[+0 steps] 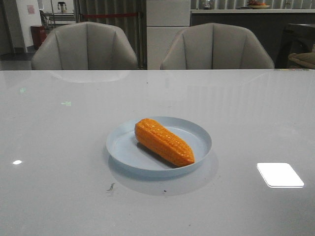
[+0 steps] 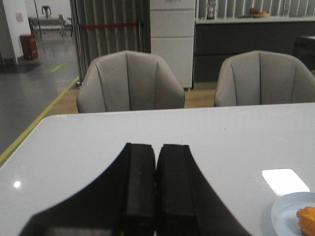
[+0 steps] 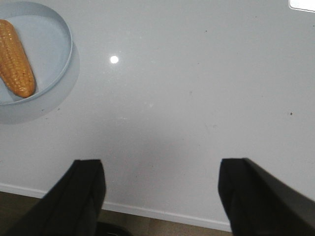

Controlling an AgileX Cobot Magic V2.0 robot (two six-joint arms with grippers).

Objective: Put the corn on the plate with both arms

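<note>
So no brand, label or readable writing can be made out anywhere, not on the corn (image 1: 164, 141) and not on the plate (image 1: 199, 135). The corn is seen lying flat inside the pale blue plate, which is sat near the middle of the white table (image 1: 59, 147). In the front view its long axis is run diagonally, with the blunt end at about 10 o'clock and the tapered tip aimed at about 4 o'clock, near the rim. The left gripper (image 2: 156, 191) is held pressed together with nothing in it, over bare table. The right gripper (image 3: 160, 189) is spread wide, also over bare table, well apart from the plate. Two grey chairs (image 1: 84, 46) are seen behind the table.
</note>
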